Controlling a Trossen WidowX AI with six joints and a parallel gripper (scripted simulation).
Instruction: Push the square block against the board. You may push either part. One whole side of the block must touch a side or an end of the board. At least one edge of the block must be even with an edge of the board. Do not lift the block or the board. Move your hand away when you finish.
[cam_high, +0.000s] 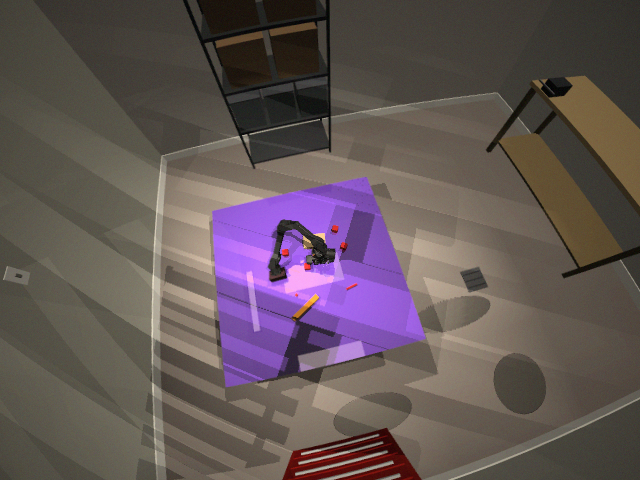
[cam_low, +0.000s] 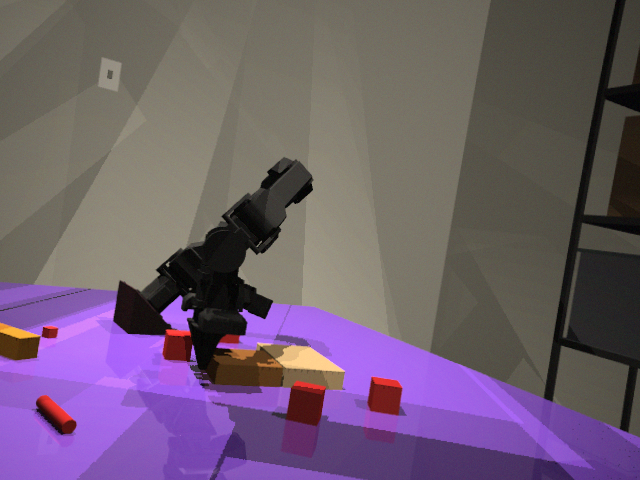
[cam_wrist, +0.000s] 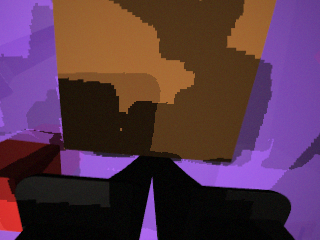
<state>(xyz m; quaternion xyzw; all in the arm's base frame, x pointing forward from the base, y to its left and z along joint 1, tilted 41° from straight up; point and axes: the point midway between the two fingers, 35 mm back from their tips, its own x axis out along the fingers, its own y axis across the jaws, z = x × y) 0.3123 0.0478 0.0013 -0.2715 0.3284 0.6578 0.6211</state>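
Wrist view: the claw (cam_wrist: 151, 172), pressed together and holding nothing, has its tips at the square block's (cam_wrist: 155, 75) near edge.

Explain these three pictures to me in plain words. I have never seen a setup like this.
The black machine is a robot arm on a purple table. One picture looks down from the ceiling, one from the side, one from a camera on the arm's wrist. Its gripper is shut and holds nothing; its tip is down on the table by a flat tan square block. An orange board lies apart from the block. Small red cubes and a red cylinder lie scattered around.
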